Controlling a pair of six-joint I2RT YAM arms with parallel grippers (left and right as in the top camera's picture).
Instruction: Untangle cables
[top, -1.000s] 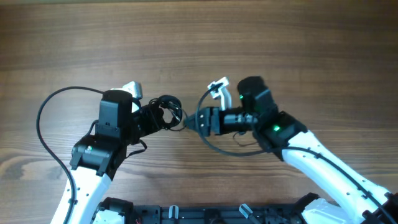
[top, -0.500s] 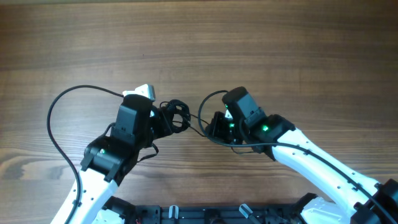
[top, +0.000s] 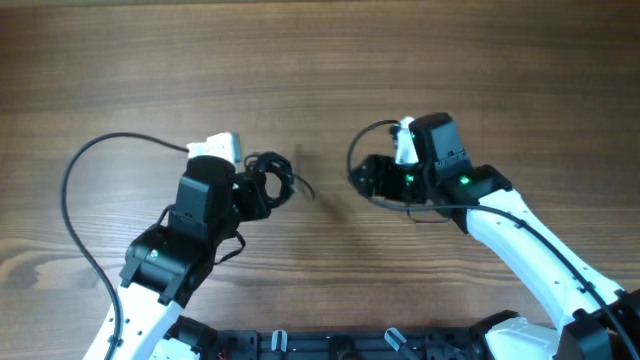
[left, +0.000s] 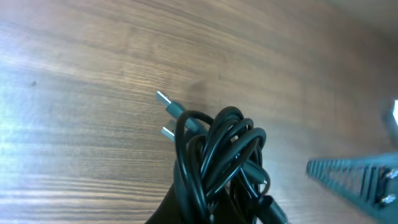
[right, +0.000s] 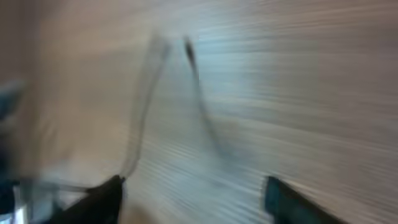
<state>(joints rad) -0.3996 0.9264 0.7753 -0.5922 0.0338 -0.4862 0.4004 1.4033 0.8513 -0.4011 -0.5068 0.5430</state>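
Seen from above, a brown wood-grain worktop (top: 320, 60) fills the scene, and my two white-and-black arms reach in from the near edge.

The left hand (top: 252, 192) sits left of centre and points right. At its tip is a small bunched knot of thin black cables (top: 270, 172). The hand looks clamped on the near part of that knot. One loose strand (top: 305, 187) trails out to the right of the knot, over bare wood.

In my left wrist view the knot of thin black cables (left: 217, 155) rises from the bottom edge as several tight overlapping loops. Two small plug ends with metal tips (left: 166, 102) stick out to its upper left. The grip itself is cut off by the bottom of that view.

The right hand (top: 362, 178) is right of centre and faces left toward the knot, well apart from it. My right wrist view is badly blurred. It shows two dark fingers (right: 102, 196) standing wide apart at the lower corners with only wood between them. A thin dark strand (right: 200, 93) hangs in the air beyond them. It is too smeared for me to say more.
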